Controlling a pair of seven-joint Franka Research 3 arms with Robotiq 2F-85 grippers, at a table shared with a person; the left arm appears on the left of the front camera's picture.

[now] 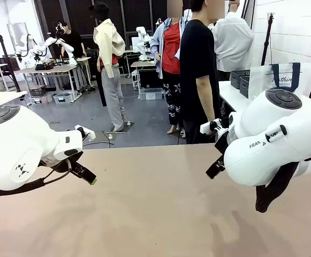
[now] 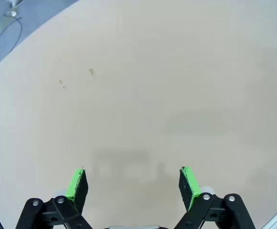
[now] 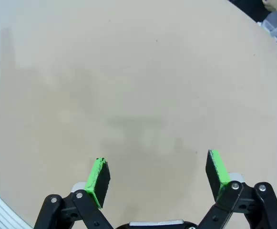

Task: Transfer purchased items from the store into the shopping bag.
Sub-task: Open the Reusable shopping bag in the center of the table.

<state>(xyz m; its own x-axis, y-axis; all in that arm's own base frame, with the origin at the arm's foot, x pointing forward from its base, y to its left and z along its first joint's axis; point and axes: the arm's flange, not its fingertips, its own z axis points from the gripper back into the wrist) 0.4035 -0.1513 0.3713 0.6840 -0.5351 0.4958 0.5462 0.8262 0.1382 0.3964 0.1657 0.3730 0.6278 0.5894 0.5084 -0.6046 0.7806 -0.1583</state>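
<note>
Spreads flat and matte as a plain tan tabletop, ending at an edge far ahead and to the left of the jaws of the left gripper. Bears a few small pale marks well ahead of those jaws, off to their left, and a faint grey shadow just ahead, between them. Carries a like soft shadow ahead of the jaws of the right gripper.

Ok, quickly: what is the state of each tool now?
Left tool: open, holding nothing.
Right tool: open, holding nothing.
</note>
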